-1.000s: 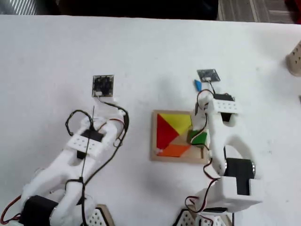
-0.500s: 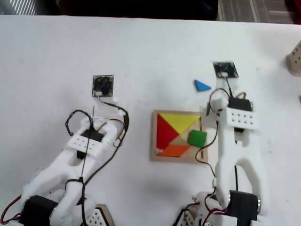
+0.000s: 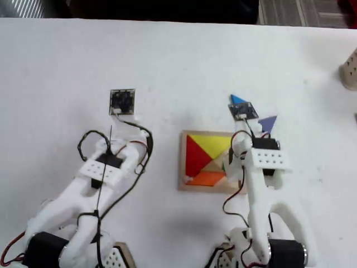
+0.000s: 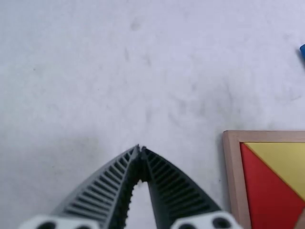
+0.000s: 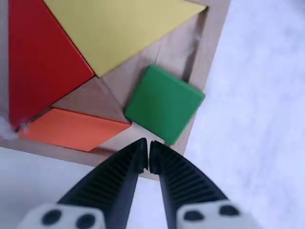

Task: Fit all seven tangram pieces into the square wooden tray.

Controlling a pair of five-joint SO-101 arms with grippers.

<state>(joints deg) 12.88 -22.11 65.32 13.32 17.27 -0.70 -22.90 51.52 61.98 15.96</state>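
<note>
The white table (image 3: 178, 56) carries everything. On it, the left arm (image 3: 83, 195) sits well apart from the puzzle. Its left gripper (image 4: 141, 149) is over bare tabletop beside the tray's corner, its ribbed fingers pressed together with nothing between them. The right arm (image 3: 262, 190) stands at the tray's right side. From above, its wrist overhangs that edge and hides most of the green square.

The square wooden tray (image 3: 182, 162) lies between the two arms. Inside it, the yellow triangle (image 5: 124, 28) fills the far part and the red triangle (image 5: 43, 62) the left part, the two meeting edge to edge. The orange parallelogram (image 5: 71, 129) lies along the near rim. A brown triangle (image 5: 93, 98) is wedged between orange, red and yellow. The green square (image 5: 164, 104) lies askew to the rest, one corner overlapping the tray's right rim, so it is not seated.

The right gripper (image 5: 147, 145) hangs over the tray's near rim, just beside the green square's nearest corner. Its fingers are closed on each other and grip nothing.

Two pieces lie outside the tray, on the table beyond it: a purple triangle (image 3: 269, 123) and a blue triangle (image 3: 239, 99). The blue one is just beside the right arm's camera board (image 3: 245, 110). A tan pegged block (image 3: 350, 70) stands at the table's far right edge, well apart.
</note>
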